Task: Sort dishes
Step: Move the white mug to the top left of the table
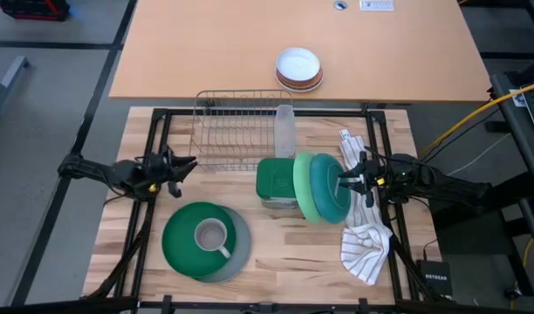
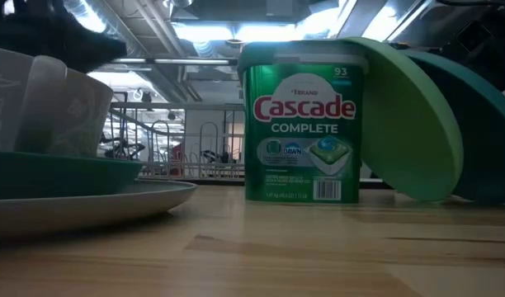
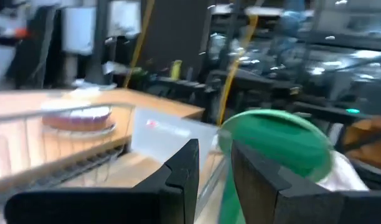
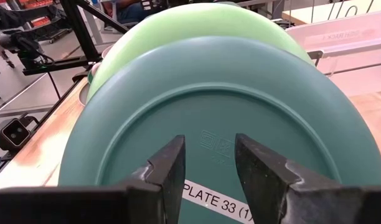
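High view: right gripper (image 1: 344, 182) sits at the back face of the teal plate (image 1: 331, 187), which leans on edge against a light green plate (image 1: 304, 185), which in turn leans on the green detergent tub (image 1: 274, 181) at mid-tabletop. The plates stand nearly upright, their faces turned toward the right arm, so the flat of the teal plate lies straight ahead of the jaws and only its rim offers a grip.

Right wrist view confirms this: the teal plate's underside (image 4: 221, 124) fills the view just past the two dark fingers (image 4: 169, 165), which stand apart by a moderate gap with nothing between them. Whether the tips already touch the plate cannot be told. The light green plate (image 4: 178, 28) shows behind the teal one.

Left gripper (image 1: 167, 173) is moving at the left side of the tabletop, near the dish rack (image 1: 236, 129), well apart from the leaning plates. In the left wrist view its jaws stand narrowly parted and hold nothing.

Other dishes: a grey mug (image 1: 211, 237) rests on a dark green plate (image 1: 187, 237), itself stacked on a grey plate (image 1: 236, 259), at the front left and nearer the left arm.

Judgement: the right arm is clearly the nearer one for the teal plate; the jaws would need to reach its upper rim to pinch it.
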Motion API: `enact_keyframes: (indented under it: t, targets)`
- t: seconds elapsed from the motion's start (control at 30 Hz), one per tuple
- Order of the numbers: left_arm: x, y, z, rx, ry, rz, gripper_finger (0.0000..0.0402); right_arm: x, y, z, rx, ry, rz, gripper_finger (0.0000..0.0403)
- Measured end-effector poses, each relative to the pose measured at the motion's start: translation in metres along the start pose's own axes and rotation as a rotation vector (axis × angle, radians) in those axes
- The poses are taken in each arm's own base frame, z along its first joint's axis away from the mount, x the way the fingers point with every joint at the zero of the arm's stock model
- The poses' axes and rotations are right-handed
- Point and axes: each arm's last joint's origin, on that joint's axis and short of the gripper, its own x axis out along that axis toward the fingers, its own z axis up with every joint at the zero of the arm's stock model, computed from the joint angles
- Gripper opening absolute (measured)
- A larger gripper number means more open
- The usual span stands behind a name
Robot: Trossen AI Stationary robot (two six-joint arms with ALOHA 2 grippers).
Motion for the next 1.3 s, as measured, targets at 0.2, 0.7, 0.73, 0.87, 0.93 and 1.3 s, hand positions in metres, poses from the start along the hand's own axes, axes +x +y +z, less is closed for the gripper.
enact_keyframes:
  t: [0.2,0.7,0.73,0.87,0.93,1.3]
  targets:
    - [0.001,-0.009,0.020,0.041,-0.010,-0.247,0.0084,0.000,0.000,0.000,0.000,-0.001,0.000,0.0143]
    - [0.045,-0.050,0.033,0.322,0.546,-0.470,0.0084,0.000,0.000,0.000,0.000,-0.001,0.000,0.0143]
    - [0.049,-0.054,0.032,0.337,0.590,-0.486,0.0084,0.000,0.000,0.000,0.000,-0.001,0.000,0.0143]
    - [0.060,-0.067,0.023,0.417,0.759,-0.539,0.0084,0.000,0.000,0.000,0.000,-0.001,0.000,0.0143]
    - [0.063,-0.071,0.016,0.476,0.837,-0.558,0.0084,0.000,0.000,0.000,0.000,-0.001,0.000,0.0143]
    - [0.074,-0.092,-0.007,0.567,1.016,-0.598,0.0084,0.000,0.000,0.000,0.000,-0.001,0.000,0.0143]
